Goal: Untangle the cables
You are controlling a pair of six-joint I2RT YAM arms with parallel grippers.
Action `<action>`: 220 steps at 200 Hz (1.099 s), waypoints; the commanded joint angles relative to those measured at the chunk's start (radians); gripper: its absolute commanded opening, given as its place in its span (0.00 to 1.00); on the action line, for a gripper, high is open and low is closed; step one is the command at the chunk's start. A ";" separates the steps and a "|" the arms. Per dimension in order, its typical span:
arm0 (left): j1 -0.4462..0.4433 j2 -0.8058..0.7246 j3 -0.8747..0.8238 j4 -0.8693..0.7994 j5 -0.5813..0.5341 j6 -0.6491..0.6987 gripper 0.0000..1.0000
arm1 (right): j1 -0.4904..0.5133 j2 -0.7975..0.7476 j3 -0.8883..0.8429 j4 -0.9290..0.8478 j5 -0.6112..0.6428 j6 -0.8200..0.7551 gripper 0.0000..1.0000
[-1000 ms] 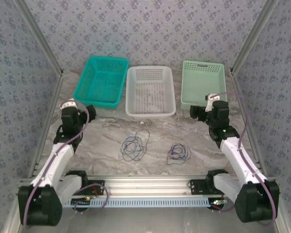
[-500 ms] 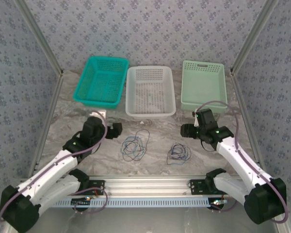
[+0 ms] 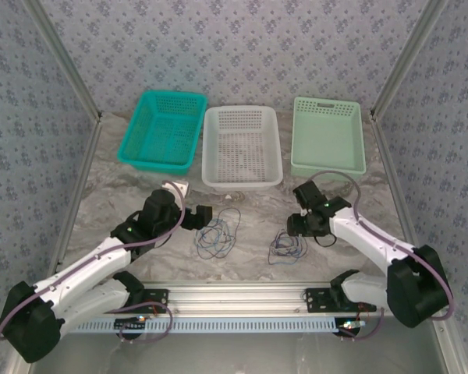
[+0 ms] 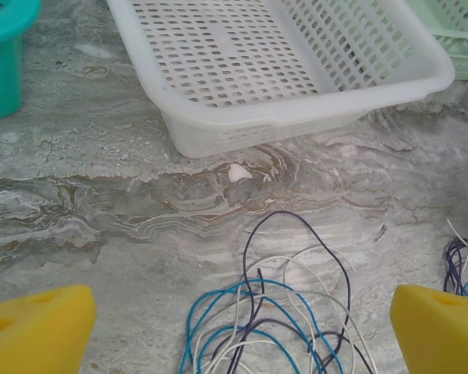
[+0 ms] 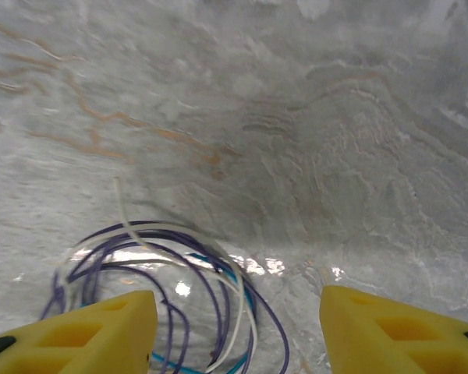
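Observation:
Two small tangles of cables lie on the marble table. The left tangle [image 3: 214,235] has blue, white and dark purple wires, and its loops [image 4: 274,312] lie between and just ahead of the yellow fingertips of my left gripper [image 4: 238,335]. That left gripper [image 3: 198,216] stands open wide just left of the tangle, touching nothing. The right tangle [image 3: 288,246] is purple, white and teal [image 5: 179,300]. My right gripper [image 5: 234,331] hangs low over it, open, with loops lying between its fingers but not pinched. In the top view the right gripper [image 3: 296,227] sits at that tangle's upper edge.
Three baskets line the back: teal [image 3: 162,129], white [image 3: 242,146] and pale green [image 3: 327,135]. The white basket's near wall [image 4: 296,109] is close ahead of the left gripper. The right tangle [image 4: 462,263] shows at the left wrist view's right edge. A metal rail [image 3: 234,294] runs along the front.
Both arms have swung down and inward from beside the baskets to the two tangles. The right gripper's jaws have narrowed; the left jaws are as wide as before.

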 commanded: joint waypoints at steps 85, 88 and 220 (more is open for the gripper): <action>-0.007 -0.016 0.014 0.031 0.029 -0.017 1.00 | 0.032 0.169 0.003 0.076 0.069 0.038 0.43; -0.006 -0.018 0.013 0.030 0.030 -0.018 0.99 | 0.032 0.170 0.001 0.076 0.072 0.039 0.41; -0.022 0.018 0.050 0.068 0.079 -0.013 0.99 | 0.190 -0.258 0.050 0.076 0.187 0.019 0.03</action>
